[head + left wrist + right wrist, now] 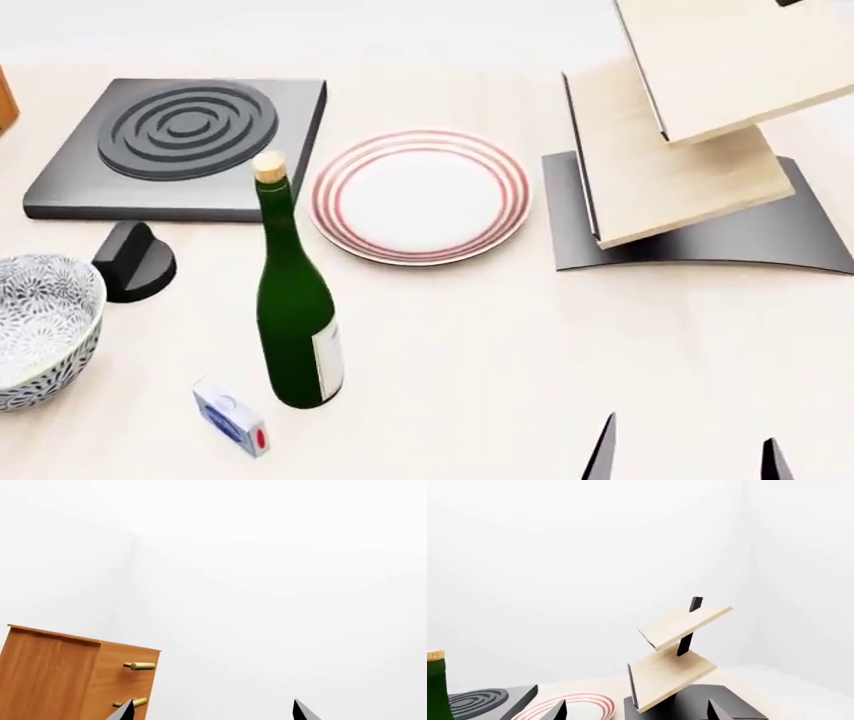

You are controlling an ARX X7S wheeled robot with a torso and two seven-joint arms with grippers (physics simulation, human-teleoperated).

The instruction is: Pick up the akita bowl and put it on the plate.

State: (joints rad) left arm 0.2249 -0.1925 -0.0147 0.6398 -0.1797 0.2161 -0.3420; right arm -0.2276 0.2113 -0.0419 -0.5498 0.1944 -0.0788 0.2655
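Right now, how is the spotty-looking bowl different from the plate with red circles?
The akita bowl is deep and covered in grey-black flowers; the plate is flat, plain white with red rings near its rim. The bowl sits at the table's left edge, partly out of view; the plate lies mid-table, fully seen. Both are round, white-based and empty.

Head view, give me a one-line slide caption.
Akita bowl sits at table's left edge, green wine bottle between it and the empty plate.

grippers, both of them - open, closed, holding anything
Left gripper: open, fingers apart, holding nothing.
Right gripper: open, fingers apart, holding nothing.
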